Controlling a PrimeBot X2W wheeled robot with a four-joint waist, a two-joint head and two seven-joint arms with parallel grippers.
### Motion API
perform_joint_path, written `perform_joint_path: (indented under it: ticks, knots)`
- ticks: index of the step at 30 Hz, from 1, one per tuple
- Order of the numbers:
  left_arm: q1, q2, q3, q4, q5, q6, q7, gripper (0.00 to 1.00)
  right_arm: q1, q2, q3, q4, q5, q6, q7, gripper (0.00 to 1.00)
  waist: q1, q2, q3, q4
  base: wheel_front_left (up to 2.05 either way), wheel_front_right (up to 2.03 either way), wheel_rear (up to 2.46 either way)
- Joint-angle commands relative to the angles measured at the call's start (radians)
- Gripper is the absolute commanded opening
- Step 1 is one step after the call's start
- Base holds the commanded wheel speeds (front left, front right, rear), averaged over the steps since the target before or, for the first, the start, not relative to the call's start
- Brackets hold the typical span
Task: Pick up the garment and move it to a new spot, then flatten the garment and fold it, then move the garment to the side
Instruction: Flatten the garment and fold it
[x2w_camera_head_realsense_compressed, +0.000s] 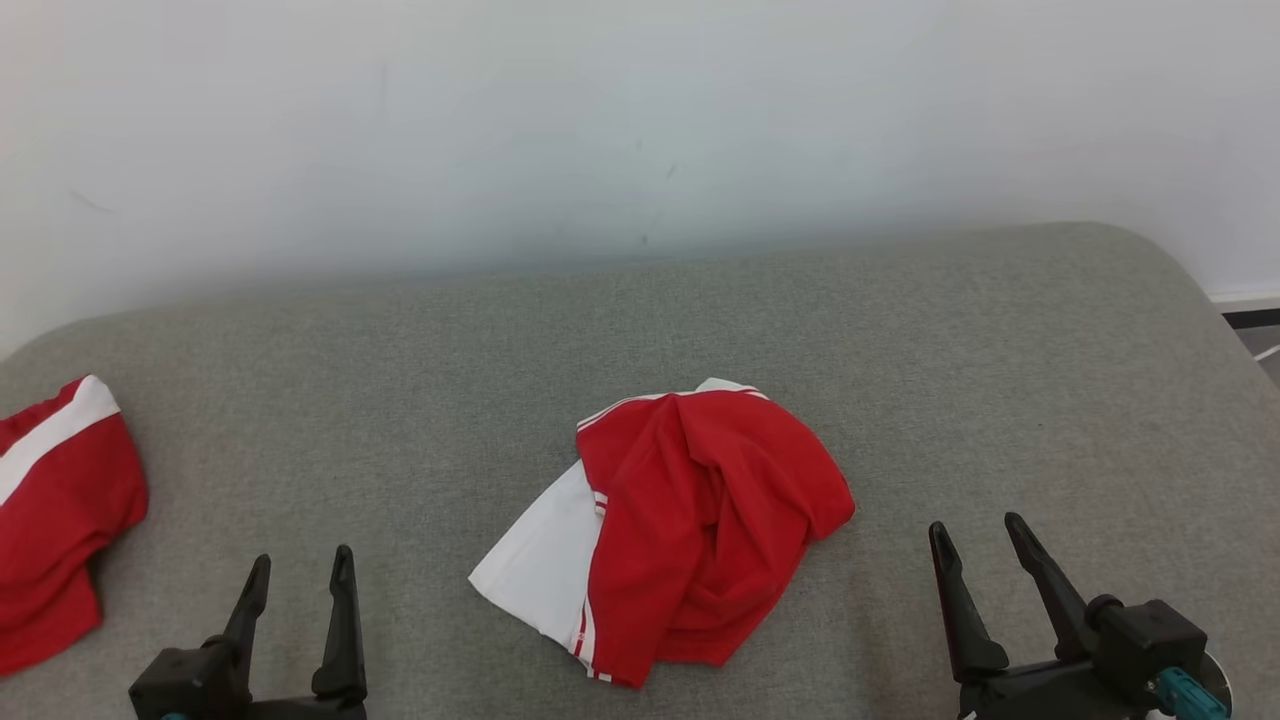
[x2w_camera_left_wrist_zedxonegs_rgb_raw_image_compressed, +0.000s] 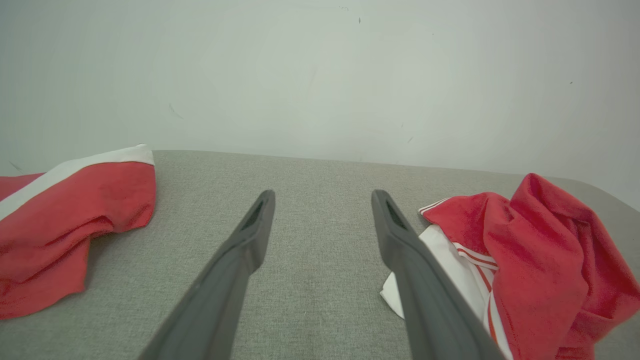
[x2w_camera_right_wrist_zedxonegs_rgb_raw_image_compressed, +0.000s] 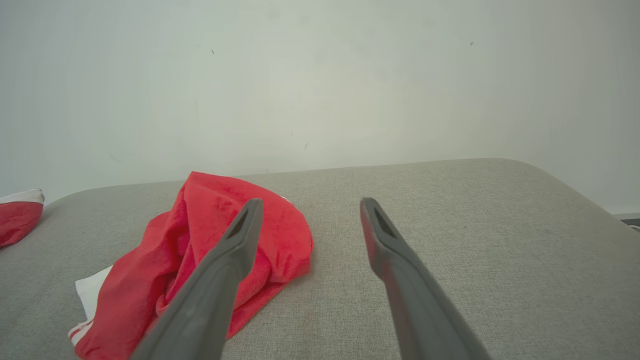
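My left gripper (x2w_camera_head_realsense_compressed: 300, 560) and right gripper (x2w_camera_head_realsense_compressed: 975, 527) sit spread apart and empty at the bottom corners, so I should pinch the crumpled garment (x2w_camera_head_realsense_compressed: 700, 520), lower centre, at 2 raised folds.

The head view's left edge cuts off the second garment (x2w_camera_head_realsense_compressed: 60, 500). The garment (x2w_camera_head_realsense_compressed: 690, 530) is crumpled; its type cannot be told. In the right wrist view a finger (x2w_camera_right_wrist_zedxonegs_rgb_raw_image_compressed: 215, 290) covers part of it; the left wrist view's bottom edge cuts it off
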Motion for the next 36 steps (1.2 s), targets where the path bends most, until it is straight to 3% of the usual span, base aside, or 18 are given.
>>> perform_joint_path:
  ticks: [1, 10, 21, 27, 34, 35, 36]
  knots:
    - [0.009, 0.009, 0.0, -0.003, -0.001, 0.001, -0.003, 1.0, 0.008, 0.001, -0.002, -0.003, -0.005, 0.001, 0.003, 1.0, 0.0, 0.0, 0.004, 0.007, 0.0, 0.0, 0.0]
    - [-0.021, 0.012, -0.019, -0.018, 0.023, 0.005, -0.003, 1.0, -0.011, -0.012, -0.011, -0.009, 0.0, 0.001, 0.013, 1.0, 0.0, 0.0, 0.032, 0.073, 0.0, 0.0, 0.0]
    - [-0.07, 0.0, -0.066, -0.043, 0.057, 0.003, -0.012, 1.0, -0.126, -0.091, 0.017, 0.055, 0.019, 0.001, 0.034, 1.0, 0.0, 0.0, 0.11, 0.235, 0.0, 0.0, 0.0]
    - [-0.098, -0.024, -0.094, -0.031, 0.059, -0.005, -0.033, 1.0, -0.255, -0.177, 0.106, 0.162, 0.07, 0.001, 0.063, 1.0, 0.0, 0.0, 0.156, 0.318, 0.0, 0.0, 0.0]
    - [-0.12, -0.05, -0.11, -0.004, 0.047, -0.016, -0.062, 1.0, -0.374, -0.245, 0.237, 0.271, 0.126, 0.001, 0.102, 1.0, 0.0, 0.0, 0.189, 0.357, 0.0, 0.0, 0.0]
    - [-0.121, -0.053, -0.111, -0.001, 0.047, -0.016, -0.064, 1.0, -0.39, -0.252, 0.249, 0.287, 0.135, 0.001, 0.111, 0.74, 0.0, 0.0, 0.193, 0.358, 0.0, 0.0, 0.0]
    - [-0.122, -0.055, -0.113, 0.002, 0.046, -0.016, -0.068, 1.0, -0.401, -0.259, 0.257, 0.302, 0.144, 0.001, 0.119, 0.41, 0.0, 0.0, 0.195, 0.357, 0.0, 0.0, 0.0]
